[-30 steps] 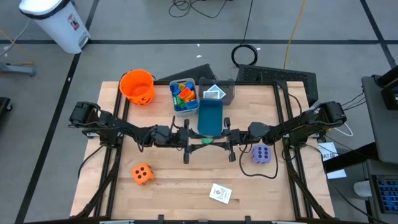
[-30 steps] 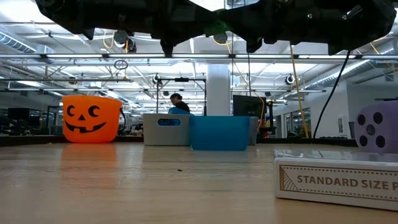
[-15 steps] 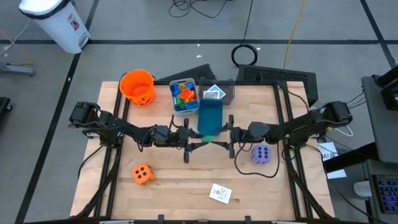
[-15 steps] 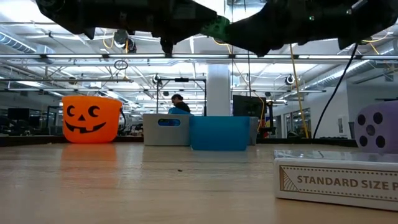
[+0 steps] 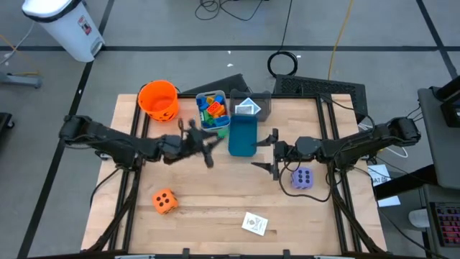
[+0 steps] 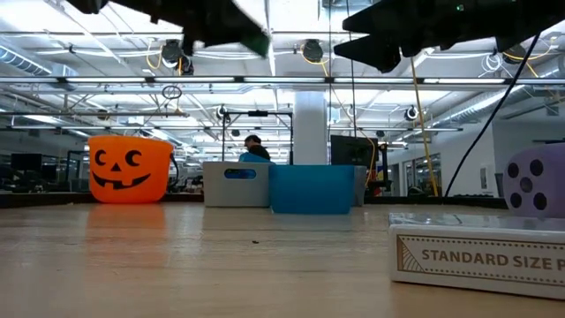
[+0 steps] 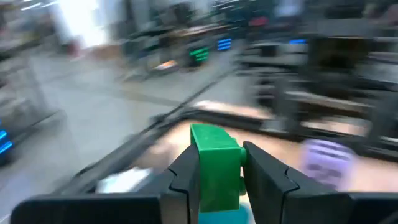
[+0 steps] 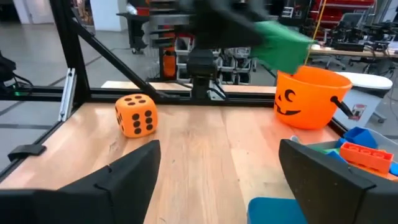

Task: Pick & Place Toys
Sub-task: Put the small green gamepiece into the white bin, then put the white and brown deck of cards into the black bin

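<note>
Green block (image 7: 215, 163) clamped between left gripper (image 5: 208, 144) jaws, raised off the desk (image 5: 215, 208).
Right gripper (image 5: 267, 152) jaws stood wide, empty; purple die (image 5: 302, 178) just beside them.

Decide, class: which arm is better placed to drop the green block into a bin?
Left. The left gripper is shut on the green block near the grey bin; the right gripper is open and empty.
</note>
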Available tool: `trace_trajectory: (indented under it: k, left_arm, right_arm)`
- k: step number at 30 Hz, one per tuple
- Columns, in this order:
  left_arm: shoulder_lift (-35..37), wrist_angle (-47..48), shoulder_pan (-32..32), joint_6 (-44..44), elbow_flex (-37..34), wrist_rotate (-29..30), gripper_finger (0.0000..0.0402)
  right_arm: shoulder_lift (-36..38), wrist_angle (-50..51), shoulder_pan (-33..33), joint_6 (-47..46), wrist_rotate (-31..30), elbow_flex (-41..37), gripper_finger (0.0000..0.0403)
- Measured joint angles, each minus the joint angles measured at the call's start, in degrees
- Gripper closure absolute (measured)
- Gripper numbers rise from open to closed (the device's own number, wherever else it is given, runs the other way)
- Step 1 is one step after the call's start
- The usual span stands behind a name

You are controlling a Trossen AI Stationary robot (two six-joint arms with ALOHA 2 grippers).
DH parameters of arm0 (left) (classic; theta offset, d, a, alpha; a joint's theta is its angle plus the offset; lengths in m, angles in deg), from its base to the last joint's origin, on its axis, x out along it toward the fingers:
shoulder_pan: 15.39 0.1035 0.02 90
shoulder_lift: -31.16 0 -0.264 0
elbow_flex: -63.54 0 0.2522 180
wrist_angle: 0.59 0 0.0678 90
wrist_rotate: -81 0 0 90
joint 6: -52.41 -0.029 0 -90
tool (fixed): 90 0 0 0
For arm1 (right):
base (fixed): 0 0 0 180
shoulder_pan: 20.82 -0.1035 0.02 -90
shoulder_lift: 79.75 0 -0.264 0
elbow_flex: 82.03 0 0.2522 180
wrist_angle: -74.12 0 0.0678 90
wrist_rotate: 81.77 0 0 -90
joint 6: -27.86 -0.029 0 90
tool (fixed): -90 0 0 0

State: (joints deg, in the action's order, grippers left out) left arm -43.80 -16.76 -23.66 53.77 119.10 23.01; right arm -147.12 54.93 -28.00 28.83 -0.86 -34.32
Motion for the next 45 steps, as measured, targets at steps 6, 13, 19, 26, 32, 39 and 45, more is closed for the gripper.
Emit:
trace_trajectory:
  k: [6, 13, 19, 26, 32, 39, 45]
  left_arm:
    - [6.1, 22.1, 8.1, 15.4, -0.1, 7.8, 0.0301]
    - [0.6, 30.7, 16.5, 33.1, -1.8, 1.1, 0.0301]
    - [-5.0, 31.5, 20.8, 37.9, -1.8, 0.4, 0.0299]
    - [-7.1, 29.9, 23.1, 37.9, -1.8, 0.2, 0.0292]
    - [-7.1, 29.0, 23.4, 35.9, -1.8, -0.5, 0.0289]
    - [-7.1, 28.8, 23.4, 33.9, -1.8, -0.5, 0.0225]
    - [-7.1, 28.4, 23.4, 33.8, -1.8, -0.6, 0.0137]
  right_arm:
    - [-0.3, -0.1, 0.0, -0.1, 0.1, 0.0, 0.0088]
    - [-0.3, -0.2, 0.0, -0.1, 0.1, 0.0, 0.0089]
    - [-0.3, -0.7, 0.0, 0.1, 0.1, 0.0, 0.009]
    - [-0.3, -0.7, 0.0, 0.1, 0.1, 0.0, 0.009]
    - [-0.3, -0.6, 0.0, 0.1, 0.1, 0.0, 0.009]
    - [-0.3, -0.6, 0.0, 0.1, 0.1, 0.0, 0.009]
    - [-0.3, -0.6, 0.0, 0.1, 0.1, 0.0, 0.009]
